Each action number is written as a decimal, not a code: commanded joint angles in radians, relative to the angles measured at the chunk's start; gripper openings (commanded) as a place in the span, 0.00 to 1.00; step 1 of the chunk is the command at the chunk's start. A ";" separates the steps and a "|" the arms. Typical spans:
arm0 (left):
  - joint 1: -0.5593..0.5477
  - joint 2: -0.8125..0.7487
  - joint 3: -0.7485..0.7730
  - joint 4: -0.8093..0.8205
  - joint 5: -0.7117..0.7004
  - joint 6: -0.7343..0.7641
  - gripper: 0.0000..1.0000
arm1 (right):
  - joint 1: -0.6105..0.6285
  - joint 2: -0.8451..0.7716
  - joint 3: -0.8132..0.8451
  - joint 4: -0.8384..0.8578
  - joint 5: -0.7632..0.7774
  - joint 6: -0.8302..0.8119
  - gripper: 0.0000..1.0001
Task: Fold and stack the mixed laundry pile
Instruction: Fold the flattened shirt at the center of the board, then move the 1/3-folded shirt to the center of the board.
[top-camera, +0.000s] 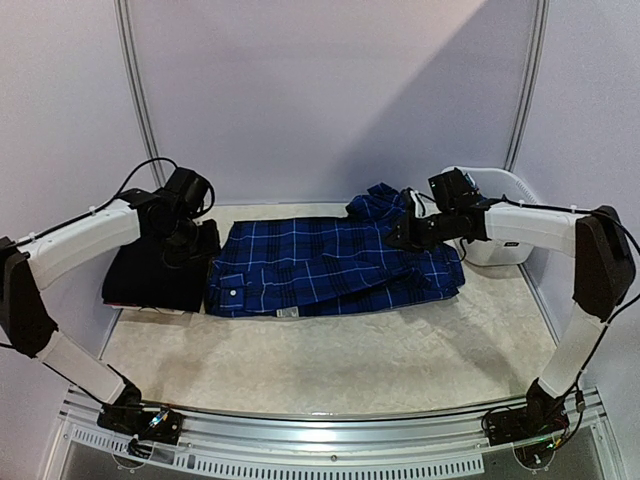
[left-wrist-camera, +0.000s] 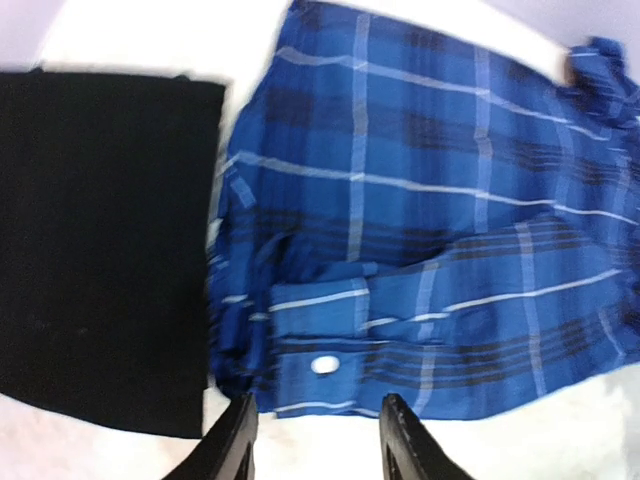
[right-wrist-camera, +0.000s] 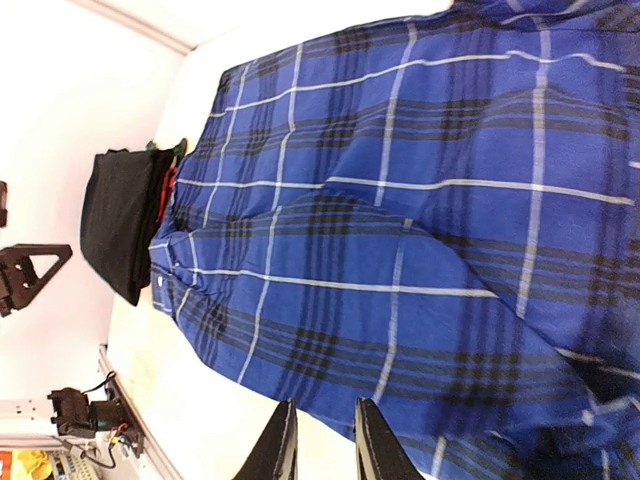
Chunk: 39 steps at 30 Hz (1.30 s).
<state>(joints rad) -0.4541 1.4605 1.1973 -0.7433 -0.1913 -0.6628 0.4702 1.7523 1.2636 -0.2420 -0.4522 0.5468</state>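
left wrist — left gripper (left-wrist-camera: 318, 402) half parted, empty, over blue plaid shirt (left-wrist-camera: 420, 200)

The button shirt (top-camera: 330, 265) lies mid-table (top-camera: 330, 360), the folded garment (top-camera: 150, 275) just left, the basket (top-camera: 498, 185) far right.

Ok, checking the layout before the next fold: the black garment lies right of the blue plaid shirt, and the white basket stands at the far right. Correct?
No. The top view shows the black garment left of the blue plaid shirt, not right of it. The white basket does stand at the far right.
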 joint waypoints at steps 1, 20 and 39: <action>-0.057 0.067 0.048 0.003 0.082 0.044 0.38 | 0.015 0.087 0.058 -0.038 -0.053 -0.017 0.20; -0.158 0.538 0.216 0.035 0.217 0.161 0.26 | 0.013 0.293 0.028 -0.175 0.015 -0.074 0.19; -0.257 0.439 -0.106 0.161 0.227 0.080 0.23 | 0.014 0.201 -0.262 -0.222 0.066 -0.057 0.17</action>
<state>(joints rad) -0.6502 1.9156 1.1927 -0.5514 0.0254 -0.5369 0.4820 1.9408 1.1114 -0.2977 -0.4549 0.4732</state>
